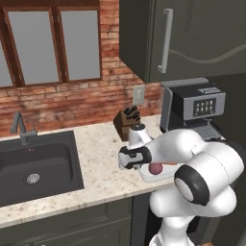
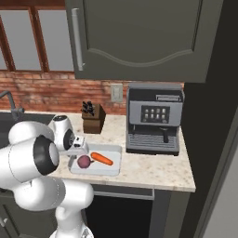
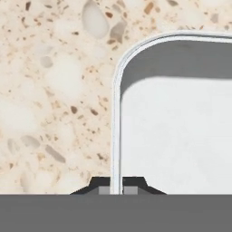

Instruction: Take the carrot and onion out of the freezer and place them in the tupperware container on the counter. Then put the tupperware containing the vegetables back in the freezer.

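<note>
The claw (image 3: 118, 190) is pinched on the thin side wall of the tupperware container (image 2: 114, 166), one fingertip inside the rim and one outside, close to a rounded corner of the tray. The container sits on the speckled beige desk (image 2: 153, 172) near its front edge, with the onion (image 2: 84, 161) and the carrot (image 2: 102, 159) lying in it, the carrot's thick end just beside the onion. Behind the tray against the brick wall stands a dark knife block (image 2: 92, 118), and to its right a grey coffee machine (image 2: 154, 119) takes up the desk's far end, close to the tray. The black sink (image 1: 36, 168) lies to the left. A dark wall cabinet (image 2: 139, 37) with a silver bar handle hangs above.
</note>
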